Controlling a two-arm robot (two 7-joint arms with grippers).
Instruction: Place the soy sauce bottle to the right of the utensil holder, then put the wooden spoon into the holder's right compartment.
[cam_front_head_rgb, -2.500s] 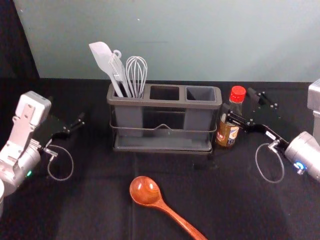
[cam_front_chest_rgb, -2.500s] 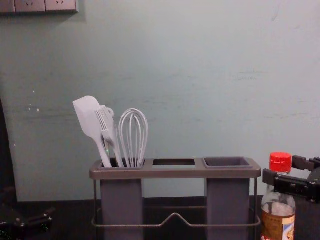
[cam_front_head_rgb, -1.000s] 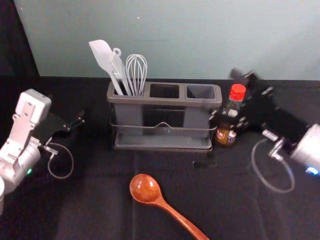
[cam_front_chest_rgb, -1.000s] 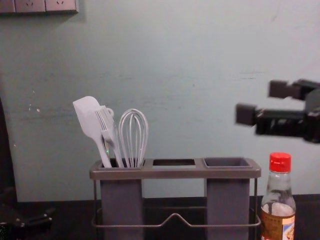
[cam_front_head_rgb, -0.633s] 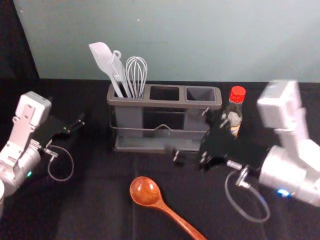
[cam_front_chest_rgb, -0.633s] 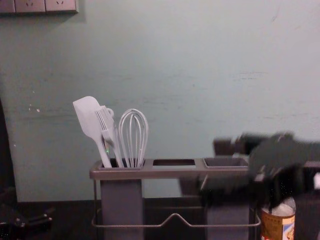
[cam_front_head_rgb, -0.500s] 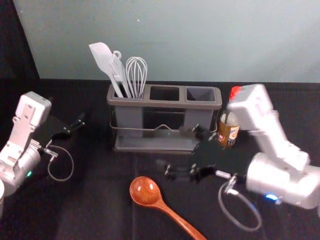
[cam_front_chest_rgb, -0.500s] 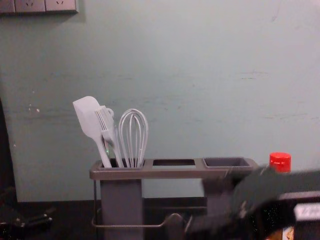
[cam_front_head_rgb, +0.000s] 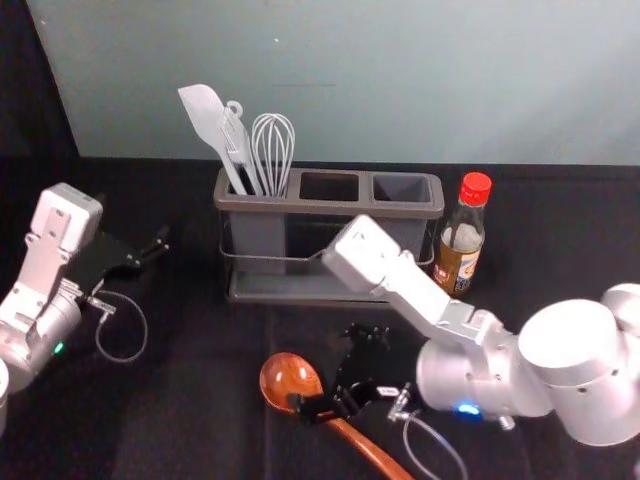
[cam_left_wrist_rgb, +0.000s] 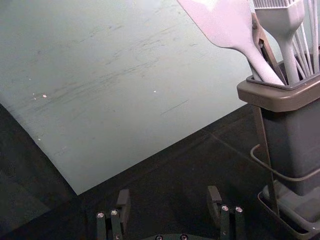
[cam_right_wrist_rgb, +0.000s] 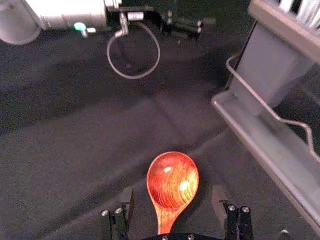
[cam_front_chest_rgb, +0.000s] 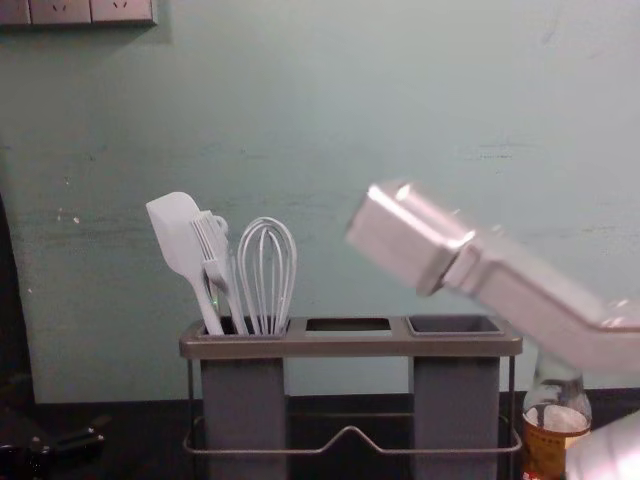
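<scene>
A black surface (cam_front_head_rgb: 180, 420) held a gray utensil holder (cam_front_head_rgb: 300, 206). The soy sauce bottle (cam_front_head_rgb: 459, 264) stood upright just beside its right end. The wooden spoon (cam_front_head_rgb: 287, 376) lay in front of it.

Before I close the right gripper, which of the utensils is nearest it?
The glossy reddish-brown wooden spoon, lying flat on the black tabletop; the white utensils stand in the grey holder.

The spoon (cam_front_head_rgb: 288, 376) by the right claw (cam_front_head_rgb: 322, 366) is red-brown, streaky-grained; beyond, the holder (cam_front_head_rgb: 330, 207) is grey; the bottle cap (cam_front_head_rgb: 475, 188) is red.
</scene>
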